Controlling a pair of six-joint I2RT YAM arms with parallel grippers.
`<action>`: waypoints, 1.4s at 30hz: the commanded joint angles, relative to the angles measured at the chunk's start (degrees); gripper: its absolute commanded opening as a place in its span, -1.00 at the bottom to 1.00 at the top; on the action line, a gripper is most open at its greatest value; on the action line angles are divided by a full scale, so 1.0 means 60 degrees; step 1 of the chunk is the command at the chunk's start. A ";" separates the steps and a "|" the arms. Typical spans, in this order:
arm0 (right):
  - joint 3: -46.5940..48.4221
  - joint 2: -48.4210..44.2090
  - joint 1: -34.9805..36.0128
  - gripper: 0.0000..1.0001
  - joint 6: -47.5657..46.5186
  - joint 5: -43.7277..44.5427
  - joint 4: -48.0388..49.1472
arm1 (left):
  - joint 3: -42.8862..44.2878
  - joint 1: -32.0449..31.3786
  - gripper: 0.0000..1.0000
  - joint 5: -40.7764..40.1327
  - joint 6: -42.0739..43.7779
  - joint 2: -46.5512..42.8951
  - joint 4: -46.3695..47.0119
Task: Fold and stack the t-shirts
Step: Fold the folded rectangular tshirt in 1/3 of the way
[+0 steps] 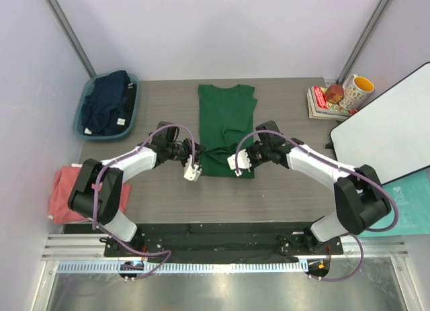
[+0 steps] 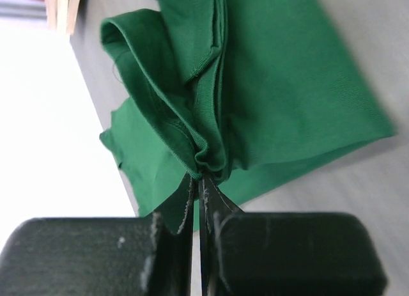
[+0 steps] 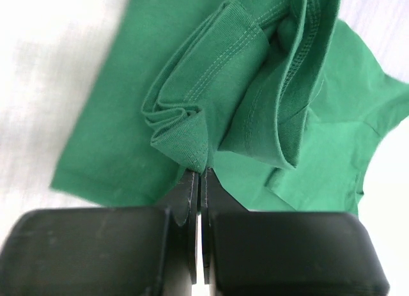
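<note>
Grey wood-grain bench (image 1: 282, 193) stands between plain white walls. At centre frame a dark green t-shirt (image 1: 227, 113) lies lengthwise on it, its lower hem bunched and lifted at both corners. The left arm (image 1: 138, 158) reaches in from the lower left. Its jaws are clenched on a pinched fold at the hem's left corner, with several layers of green cloth squeezed between them. The right arm (image 1: 316, 164) comes from the lower right, its jaws clamped tight on gathered folds at the right corner. At upper left a navy t-shirt (image 1: 107, 103) sits in a teal tub (image 1: 135, 103). A salmon-pink t-shirt (image 1: 62, 190) lies at the left edge.
</note>
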 commanded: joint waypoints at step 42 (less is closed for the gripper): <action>0.1519 0.3839 -0.0939 0.54 0.2730 0.6104 0.9985 | 0.1393 0.0733 0.44 -0.2432 -0.3019 0.3443 0.8191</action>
